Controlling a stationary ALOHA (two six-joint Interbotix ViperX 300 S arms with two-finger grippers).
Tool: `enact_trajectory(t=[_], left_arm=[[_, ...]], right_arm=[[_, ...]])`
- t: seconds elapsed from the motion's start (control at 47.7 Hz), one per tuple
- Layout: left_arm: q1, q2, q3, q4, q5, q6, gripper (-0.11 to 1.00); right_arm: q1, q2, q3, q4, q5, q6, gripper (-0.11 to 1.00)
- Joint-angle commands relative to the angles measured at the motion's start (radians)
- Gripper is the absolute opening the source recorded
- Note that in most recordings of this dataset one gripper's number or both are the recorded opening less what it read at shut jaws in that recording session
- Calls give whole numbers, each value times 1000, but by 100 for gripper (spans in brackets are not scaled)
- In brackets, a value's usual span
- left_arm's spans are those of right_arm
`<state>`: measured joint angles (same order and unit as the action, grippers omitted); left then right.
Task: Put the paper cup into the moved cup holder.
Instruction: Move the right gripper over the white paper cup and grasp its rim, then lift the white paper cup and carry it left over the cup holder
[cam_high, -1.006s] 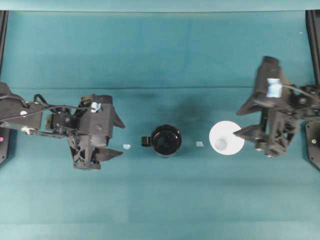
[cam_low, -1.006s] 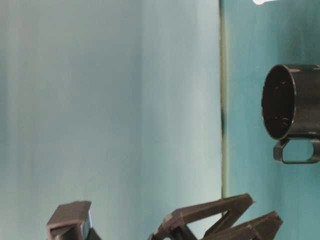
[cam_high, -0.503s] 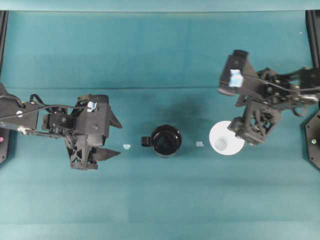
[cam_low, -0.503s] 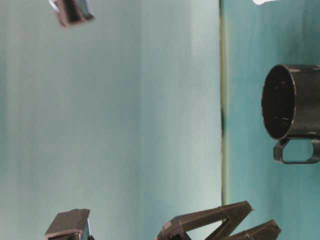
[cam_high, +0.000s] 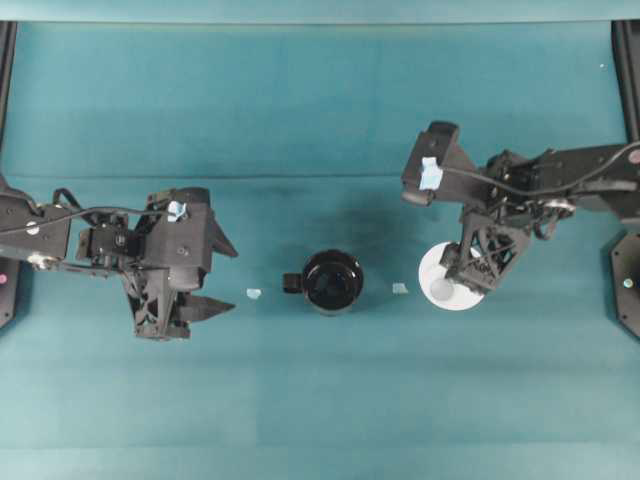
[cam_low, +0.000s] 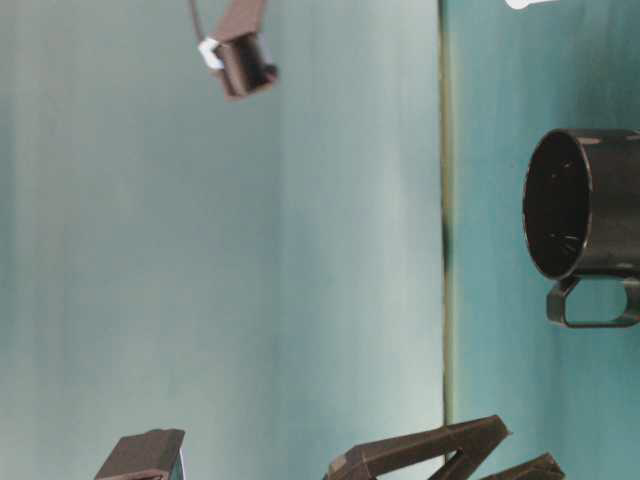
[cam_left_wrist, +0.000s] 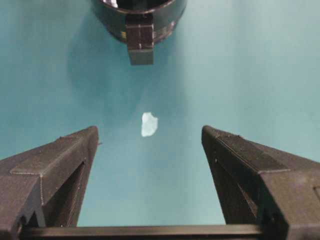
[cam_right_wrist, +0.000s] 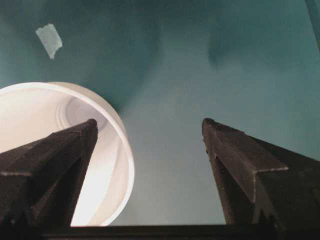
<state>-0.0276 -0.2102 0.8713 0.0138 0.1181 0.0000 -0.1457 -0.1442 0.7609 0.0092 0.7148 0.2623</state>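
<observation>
1. At the centre of the teal table (cam_high: 320, 400), the cup holder (cam_high: 332, 281) stands upright, its glossy black mouth open to the overhead view and its stubby handle (cam_high: 291, 283) pointing left.
2. Right of it, well apart, the paper cup (cam_high: 440, 290) stands upright on the cloth, rim up, partly hidden beneath the right arm.
3. Over the cup, the right gripper (cam_right_wrist: 150, 130) has its jaws spread wide; in the wrist view one finger (cam_right_wrist: 55, 160) lies across the cup's open mouth and the other (cam_right_wrist: 250, 165) hangs over bare cloth. Whether the finger touches the rim cannot be told.
4. Left of the holder, the left gripper (cam_left_wrist: 149, 137) is likewise spread wide and holds nothing, its fingertips aimed at the handle, well short of it.
5. Between that gripper and the holder lies a small pale scrap (cam_left_wrist: 149, 124); a second scrap (cam_high: 400, 288) lies between holder and cup.
</observation>
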Motion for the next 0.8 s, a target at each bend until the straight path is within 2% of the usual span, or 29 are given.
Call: enact_trajectory(t=[0.0,0.126,0.231,0.335,0.503,0.587,0.671,0.776], left_arm=[[-3,-12,-9,3,-9,0,83],[-3,-9,-9,2,-9,0,83],[-2,-12,-9,3,-9,0,83],[-2,-12,-9,3,-9,0,83],[-3,-12,-9,3,-9,0,83],[-3,-12,-9,3,-9,0,83],[-2,-12,-9,3,-9,0,83],[-2,-12,-9,3,-9,0,83]], right_arm=[[-2,-3,0,-2,-6,8,84],[-2,-6,6,-2,-6,8,81],[-2,-9,9,-2,-12,8,73],[2,-8,6,-2,-17,9,57],[2,-9,5,5,-17,11,19],[2,-9,3,14,-15,11,5],[2,-12,3,25,-12,11,-3],[2,-26,-6,37,5,11,-5]])
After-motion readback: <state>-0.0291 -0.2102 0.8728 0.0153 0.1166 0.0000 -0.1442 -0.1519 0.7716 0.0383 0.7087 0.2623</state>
